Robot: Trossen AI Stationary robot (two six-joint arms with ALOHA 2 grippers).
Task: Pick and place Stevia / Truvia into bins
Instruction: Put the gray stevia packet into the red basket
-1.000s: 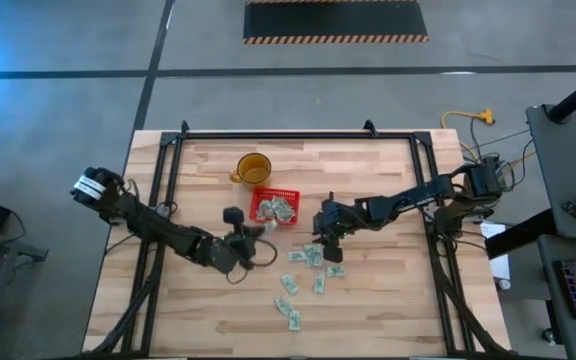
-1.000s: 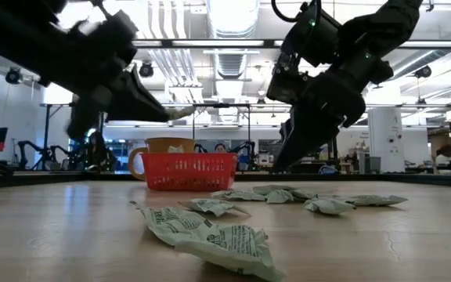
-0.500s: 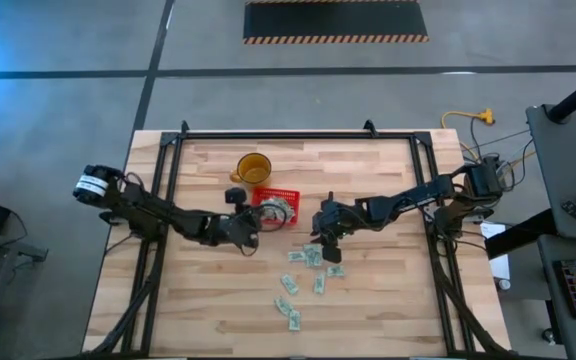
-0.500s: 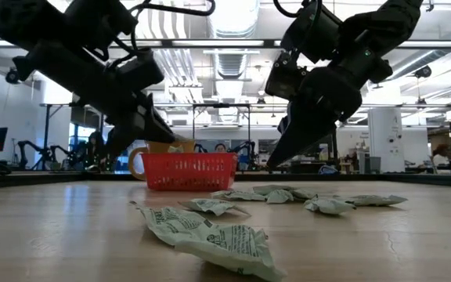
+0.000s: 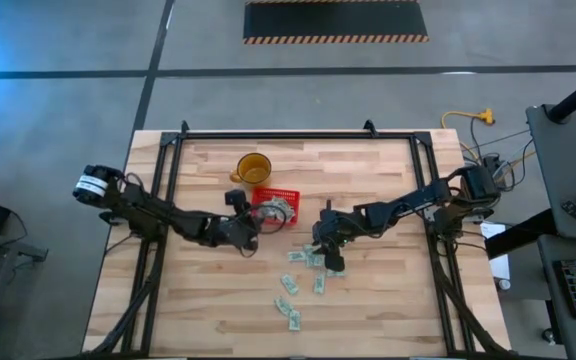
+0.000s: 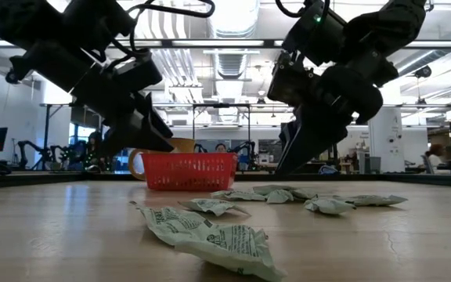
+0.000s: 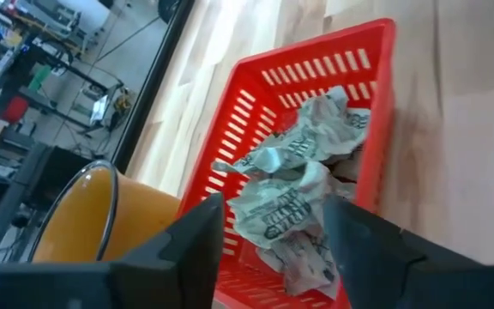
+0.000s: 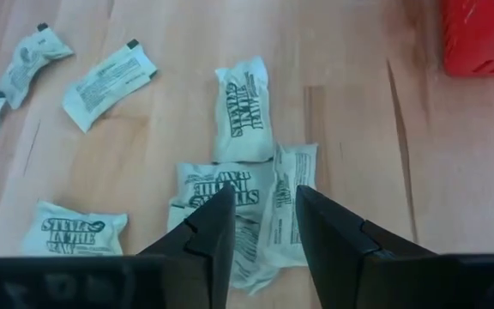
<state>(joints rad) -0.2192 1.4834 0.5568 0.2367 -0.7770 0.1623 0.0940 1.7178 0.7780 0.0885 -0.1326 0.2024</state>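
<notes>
While the left hand [image 5: 255,224] hangs over the left edge of the red basket [image 5: 274,207], its two fingers [image 7: 197,249] stand apart with nothing between them, and the left wrist view looks at a slant past them onto crumpled Stevia sachets [image 7: 303,193] piled inside that basket. Just beyond the basket's far left corner sits the amber cup [image 5: 253,167], its yellow rim showing in the left wrist view too. From desk height the basket reads as a low red mesh box near the middle of the desk [image 5: 368,300], with the cup peeking up behind it.

Over on the right, the right hand [image 5: 328,253] is low over the loose cluster of sachets [image 5: 310,259] lying on the wood, nearer than the basket and a little to its right. Its fingers [image 8: 213,232] are parted narrowly, empty, and straddle a small overlapping stack of packets [image 8: 238,202] printed "Stevia in the Raw"; whether the tips touch the paper cannot be told. More sachets lie scattered apart from that stack, and a further few [image 5: 288,300] trail toward the near edge of the desk, well apart from the basket. In the low view two of those near packets [image 6: 210,235] loom large and wrinkled in the foreground, overlapping one another.
</notes>
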